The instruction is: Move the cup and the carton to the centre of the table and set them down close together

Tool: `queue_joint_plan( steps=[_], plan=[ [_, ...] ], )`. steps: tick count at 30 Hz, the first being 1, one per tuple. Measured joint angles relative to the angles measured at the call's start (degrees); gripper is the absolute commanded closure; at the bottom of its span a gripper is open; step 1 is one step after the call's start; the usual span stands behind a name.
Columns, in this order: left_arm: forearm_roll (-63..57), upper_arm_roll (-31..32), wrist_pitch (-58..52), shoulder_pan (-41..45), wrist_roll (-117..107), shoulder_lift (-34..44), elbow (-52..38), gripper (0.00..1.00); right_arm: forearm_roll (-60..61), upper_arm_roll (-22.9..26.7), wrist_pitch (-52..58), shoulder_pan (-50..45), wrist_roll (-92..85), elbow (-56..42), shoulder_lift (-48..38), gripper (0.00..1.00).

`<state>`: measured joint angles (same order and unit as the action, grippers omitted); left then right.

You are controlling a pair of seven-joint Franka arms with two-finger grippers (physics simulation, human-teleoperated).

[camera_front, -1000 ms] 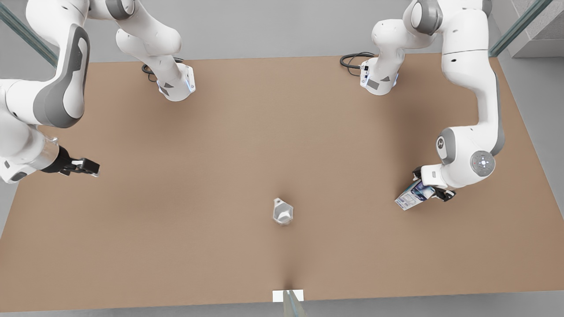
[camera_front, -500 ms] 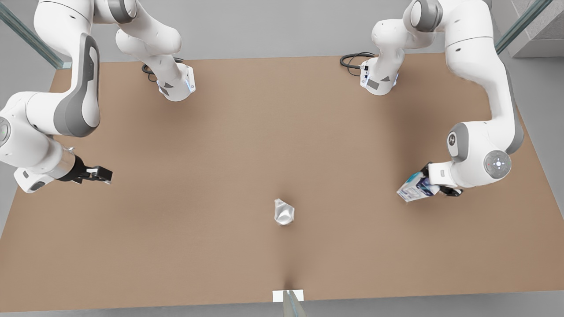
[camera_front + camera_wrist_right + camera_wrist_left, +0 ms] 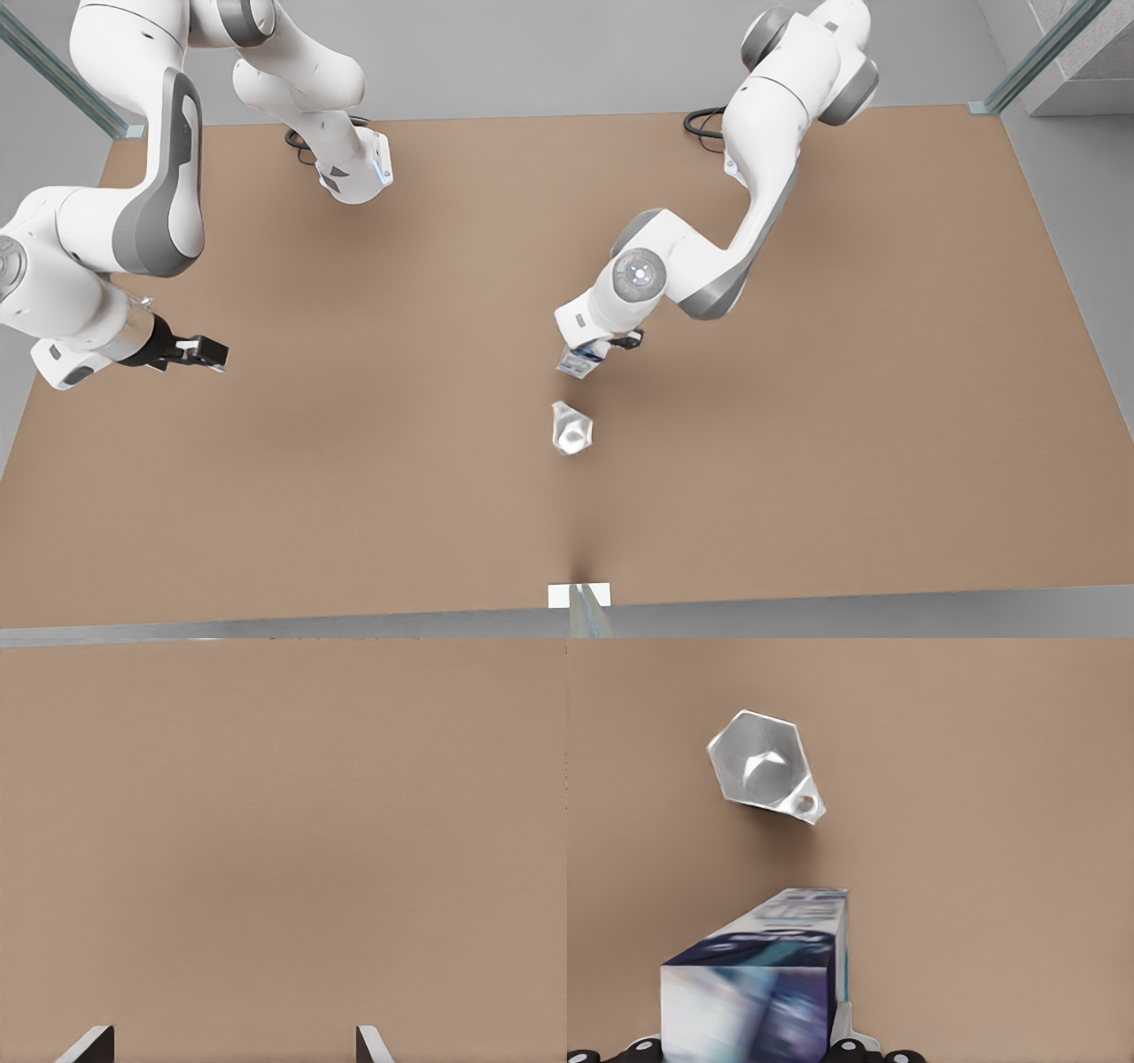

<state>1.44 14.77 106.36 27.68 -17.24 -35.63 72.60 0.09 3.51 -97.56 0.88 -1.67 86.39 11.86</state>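
The silvery-grey cup (image 3: 571, 430) stands on the tan table (image 3: 354, 496) near its middle, toward the front edge. Just behind it, a short gap away, is the white carton with blue and purple print (image 3: 578, 361), and my left gripper (image 3: 592, 353) is shut on it. In the left wrist view the carton (image 3: 762, 979) juts out toward the table and the cup (image 3: 762, 769) sits beyond its end. I cannot tell whether the carton touches the table. My right gripper (image 3: 208, 353) waits open over the front view's left side, with bare table between its fingertips (image 3: 90, 1047).
Both arm bases (image 3: 354, 173) (image 3: 760, 164) stand along the far edge, with black cables beside them. A small white tag (image 3: 578, 595) and a glassy post sit at the near edge's middle. Glassy struts cross the far corners.
My left arm has swung from the front view's right side to the centre, carrying the carton up close to the cup. The right gripper shifted slightly inward a second ago, then held still.
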Motion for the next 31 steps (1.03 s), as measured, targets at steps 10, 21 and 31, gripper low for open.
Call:
queue_joint_plan(
  steps=[10, 21, 31],
  plan=[
    [-0.19, -0.02, 3.24, 1.15, -1.2, -2.07, 0.0, 0.0, 0.0, 0.0, 0.0, 0.17, -0.09, 0.27, -0.08, 0.0],
    [1.91, -27.1, -9.75, -4.65, 17.82, 4.15, -5.51, 0.0, 0.0, 0.0, -0.05, 0.47, -0.09, 0.6, -0.78, 0.0],
    [-3.74, -15.65, -13.32, -22.74, 17.28, 25.87, 8.09, 0.0, 0.02, 0.0, -0.26, 0.89, -0.05, 0.97, -1.14, 0.0]
  ],
)
